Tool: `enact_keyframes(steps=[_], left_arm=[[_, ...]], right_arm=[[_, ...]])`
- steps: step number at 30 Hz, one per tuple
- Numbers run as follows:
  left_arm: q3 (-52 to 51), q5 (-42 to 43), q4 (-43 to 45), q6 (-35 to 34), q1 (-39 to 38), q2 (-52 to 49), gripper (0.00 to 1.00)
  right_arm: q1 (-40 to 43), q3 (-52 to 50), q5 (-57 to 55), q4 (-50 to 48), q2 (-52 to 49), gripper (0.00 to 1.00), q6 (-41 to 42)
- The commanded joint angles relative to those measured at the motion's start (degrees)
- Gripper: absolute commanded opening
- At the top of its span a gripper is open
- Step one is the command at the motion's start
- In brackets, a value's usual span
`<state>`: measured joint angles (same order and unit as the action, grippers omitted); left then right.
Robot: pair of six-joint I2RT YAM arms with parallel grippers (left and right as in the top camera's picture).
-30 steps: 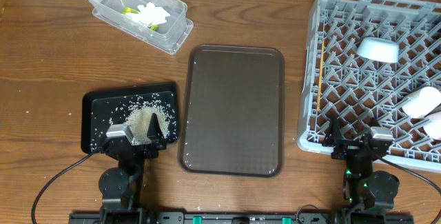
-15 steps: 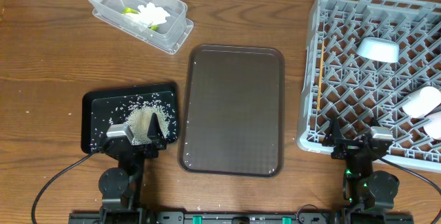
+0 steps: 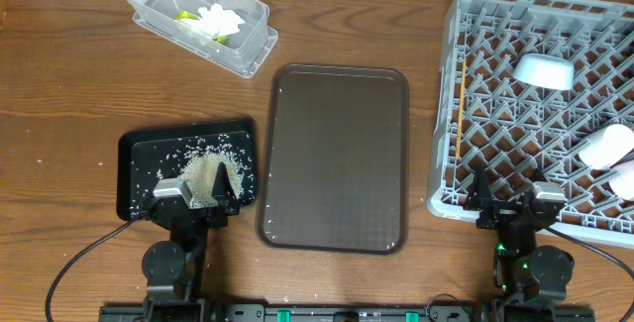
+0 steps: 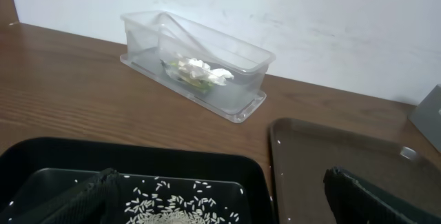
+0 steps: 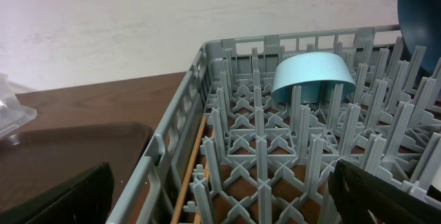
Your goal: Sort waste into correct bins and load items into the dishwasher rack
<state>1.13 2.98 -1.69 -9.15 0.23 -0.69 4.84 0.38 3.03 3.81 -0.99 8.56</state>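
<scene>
The clear tub (image 3: 243,40) at the back left holds a crumpled white tissue (image 3: 214,19) and a green wrapper (image 3: 184,14). Rice grains (image 3: 206,171) lie heaped in the black tray (image 3: 134,154). My left gripper (image 3: 198,195) hovers open over that tray's near edge, its fingers (image 4: 76,203) wide apart above the rice (image 4: 179,207). The grey rack (image 3: 446,134) carries an upturned pale bowl (image 3: 542,69), two cups (image 3: 606,147) at the right edge, chopsticks (image 3: 461,104) along its left wall and a blue bowl (image 5: 420,10). My right gripper (image 3: 507,198) stands open at the rack's near left corner, empty.
A brown serving tray (image 3: 337,159) lies bare between the black tray and the rack. A white wall rises behind the table. A few stray grains dot the wood left of the black tray.
</scene>
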Motion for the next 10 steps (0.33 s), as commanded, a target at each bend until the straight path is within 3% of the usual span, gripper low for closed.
enact_keyframes(steps=[1,10], left_arm=[[-0.90,-1.07,-2.14,0.55,0.24,0.35,0.96],[-0.90,-1.09,-2.14,0.55,0.24,0.35,0.96]], right_arm=[[-1.44,-0.07,0.37,0.24,0.35,0.99,0.42],[-1.44,-0.07,0.35,0.24,0.35,0.99,0.42]])
